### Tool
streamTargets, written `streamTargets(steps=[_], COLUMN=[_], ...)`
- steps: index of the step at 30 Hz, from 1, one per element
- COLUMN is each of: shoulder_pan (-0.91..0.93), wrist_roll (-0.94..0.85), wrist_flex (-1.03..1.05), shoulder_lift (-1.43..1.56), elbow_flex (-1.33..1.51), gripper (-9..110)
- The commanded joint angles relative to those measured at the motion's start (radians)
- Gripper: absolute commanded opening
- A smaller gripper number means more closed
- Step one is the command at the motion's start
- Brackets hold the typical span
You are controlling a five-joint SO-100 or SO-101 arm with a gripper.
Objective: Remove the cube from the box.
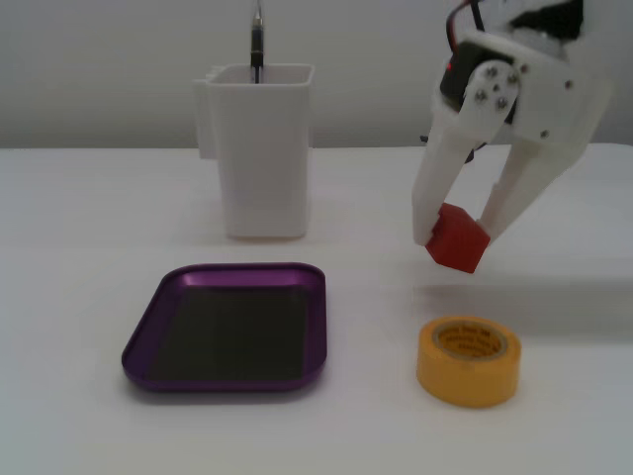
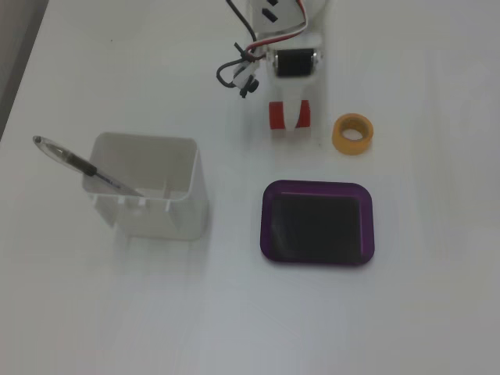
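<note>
The red cube (image 1: 457, 238) is held between the white fingers of my gripper (image 1: 458, 234), above the table and to the right of the box. In a fixed view from above the cube (image 2: 277, 116) shows red on both sides of a white finger of the gripper (image 2: 290, 119), beyond the box's far rim. The box (image 1: 229, 329) is a shallow purple tray with a dark floor and nothing in it; it also shows in the view from above (image 2: 318, 223). The gripper is shut on the cube.
A yellow tape roll (image 1: 468, 360) lies right of the box, below the held cube; it shows beside the gripper from above (image 2: 353, 133). A tall white container (image 1: 259, 148) with a pen (image 2: 86, 167) in it stands behind the box.
</note>
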Motion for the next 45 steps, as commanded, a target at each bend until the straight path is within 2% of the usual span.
streamTargets(steps=[1, 13, 20, 25, 33, 38, 45], shoulder_pan=[0.064, 0.081, 0.081, 0.080, 0.080, 0.080, 0.092], wrist_roll=[-0.006, -0.006, 0.002, 0.005, 0.006, 0.009, 0.097], wrist_flex=[-0.133, -0.150, -0.149, -0.075, 0.144, 0.178, 0.244], shoulder_lift=[0.006, -0.146, -0.153, -0.097, 0.218, 0.499, 0.888], elbow_flex=[0.049, 0.040, 0.046, 0.026, -0.097, -0.074, 0.270], gripper=[-1, 0, 13, 15, 15, 15, 15])
